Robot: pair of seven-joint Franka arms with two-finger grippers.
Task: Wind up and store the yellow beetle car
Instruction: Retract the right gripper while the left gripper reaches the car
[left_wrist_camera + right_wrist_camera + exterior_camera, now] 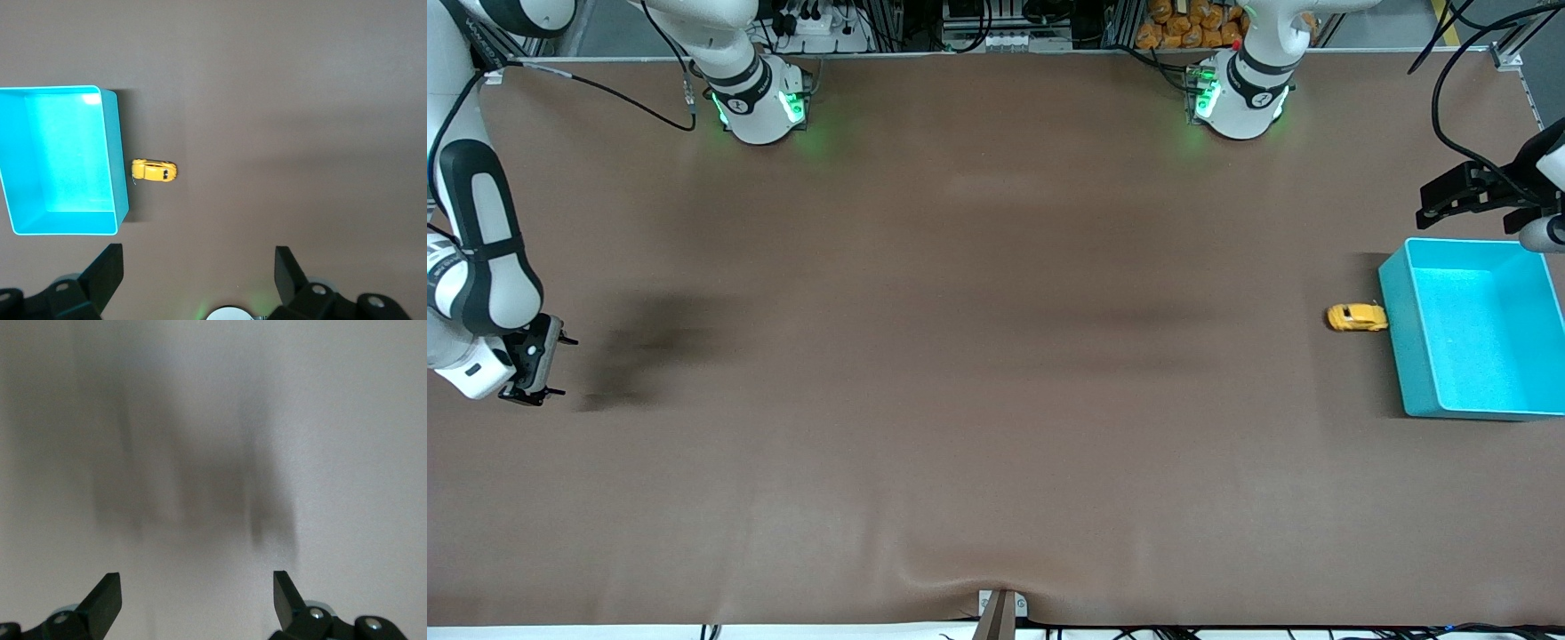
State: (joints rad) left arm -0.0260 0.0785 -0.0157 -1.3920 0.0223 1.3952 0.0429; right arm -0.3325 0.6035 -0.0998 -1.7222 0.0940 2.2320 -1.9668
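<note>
The yellow beetle car (1357, 317) (154, 171) stands on its wheels on the brown table, right beside the teal bin (1485, 329) (67, 153) on the side toward the right arm. The bin holds nothing. My left gripper (1423, 206) (199, 267) hangs open in the air over the table, by the bin's edge farther from the front camera, with nothing between its fingers. My right gripper (565, 365) (197, 590) moves open and empty, low over bare table at the right arm's end. The car does not show in the right wrist view.
Both arm bases (760, 107) (1240, 102) stand along the table's edge farthest from the front camera. A black cable (631, 102) hangs in the air near the right arm's base. A small bracket (1000, 612) sits at the table's nearest edge.
</note>
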